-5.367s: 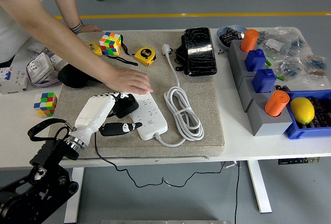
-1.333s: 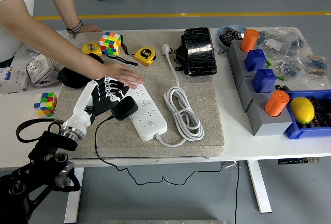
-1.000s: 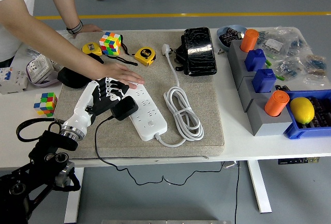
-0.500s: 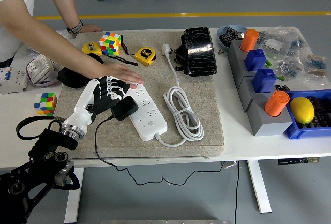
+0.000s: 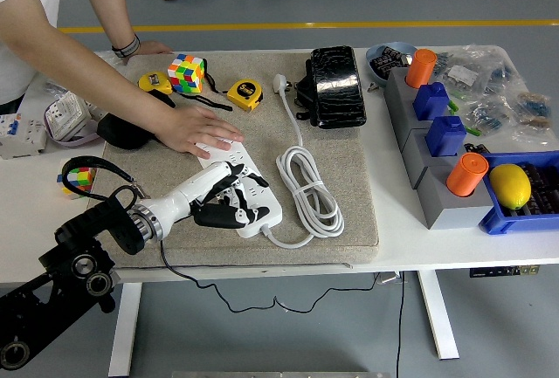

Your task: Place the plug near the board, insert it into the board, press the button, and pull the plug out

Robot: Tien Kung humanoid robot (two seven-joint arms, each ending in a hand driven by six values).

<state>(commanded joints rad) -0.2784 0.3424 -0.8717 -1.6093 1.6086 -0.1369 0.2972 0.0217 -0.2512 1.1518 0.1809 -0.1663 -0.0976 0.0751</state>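
The white power strip (image 5: pixel 262 196) lies slantwise on the grey mat (image 5: pixel 349 168). My left hand (image 5: pixel 227 199) reaches in from the lower left and lies across the strip's near half, palm down. It covers the place where the black plug stood; only a dark shape shows under the palm, and I cannot tell whether that is the plug. The plug's thin black cable (image 5: pixel 188 280) runs off the table's front edge. A person's hand (image 5: pixel 194 129) rests flat on the strip's far end. My right arm is out of view.
The strip's white cord (image 5: pixel 307 188) is coiled just right of it. Rubik's cubes (image 5: pixel 187 72), a yellow tape measure (image 5: pixel 245 94) and a black case (image 5: pixel 336 85) stand at the back. Grey blocks with blue and orange pieces (image 5: pixel 437 138) and a blue bin (image 5: pixel 524 195) fill the right.
My left hand has swung right from beside the strip to lie across its near half, covering the plug. The person's hand has stayed on the far end.
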